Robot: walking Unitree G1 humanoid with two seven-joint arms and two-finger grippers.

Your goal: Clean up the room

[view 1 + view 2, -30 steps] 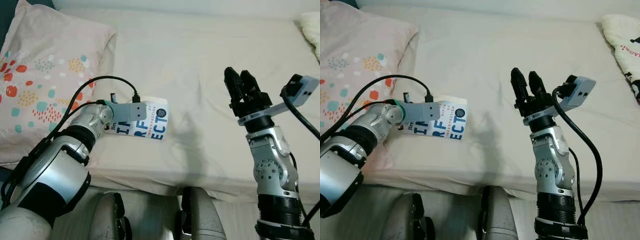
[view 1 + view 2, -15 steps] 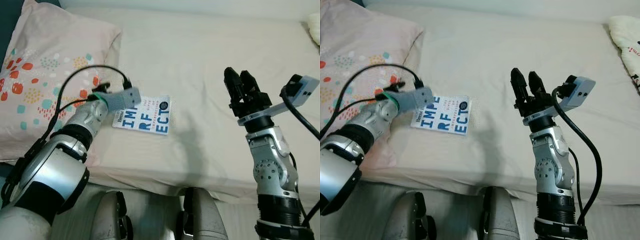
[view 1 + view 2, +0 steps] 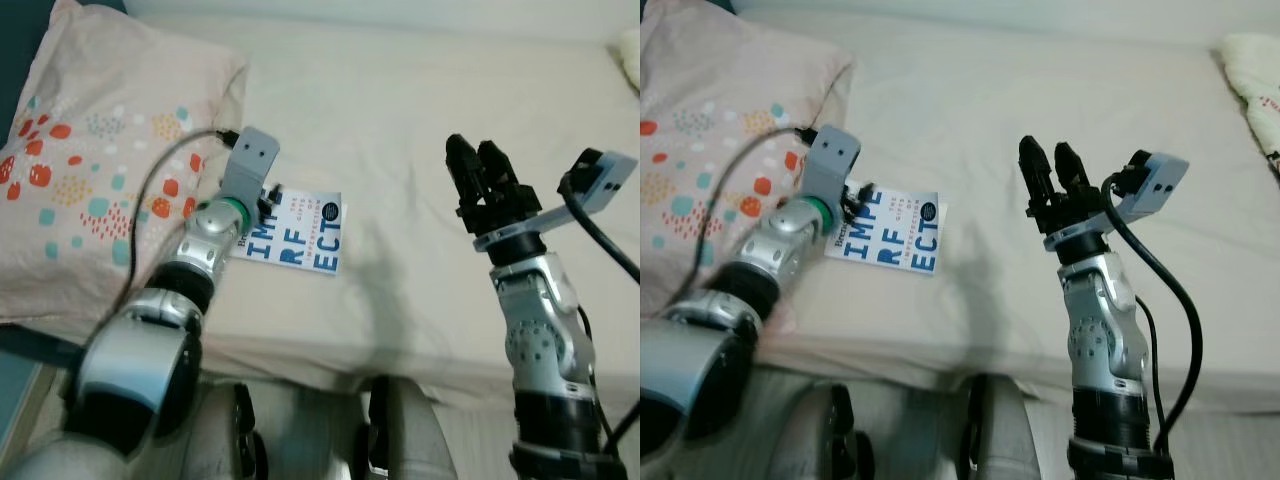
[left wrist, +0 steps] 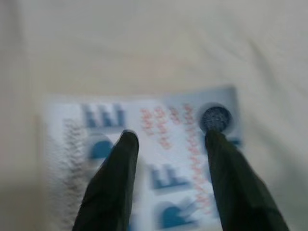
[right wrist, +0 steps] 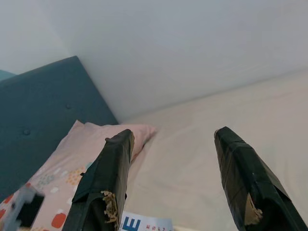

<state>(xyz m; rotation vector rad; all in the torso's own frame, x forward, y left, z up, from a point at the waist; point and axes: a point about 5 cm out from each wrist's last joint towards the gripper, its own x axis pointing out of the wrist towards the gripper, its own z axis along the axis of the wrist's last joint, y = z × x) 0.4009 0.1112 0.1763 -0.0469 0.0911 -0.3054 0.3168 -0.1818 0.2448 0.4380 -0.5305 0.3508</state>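
A white book (image 3: 303, 233) with big blue letters lies flat on the cream bed (image 3: 420, 100), beside the pillow. My left gripper (image 4: 169, 138) stands open just over the book's left part, its black fingers (image 4: 118, 173) spread above the cover; the left wrist view is blurred. I cannot tell if the tips touch the cover. My right gripper (image 3: 473, 150) is raised over the bed's near right side, open and holding nothing, well apart from the book.
A pink pillow (image 3: 100, 170) with coloured dots lies at the left, against a blue headboard (image 5: 43, 115). A white cloth item (image 3: 1250, 60) sits at the bed's far right corner. The bed's front edge runs just before my legs (image 3: 390, 430).
My left wrist has swung up from lying low across the book to standing over its left edge. The book has gone from slightly lifted to flat. The right arm has not moved.
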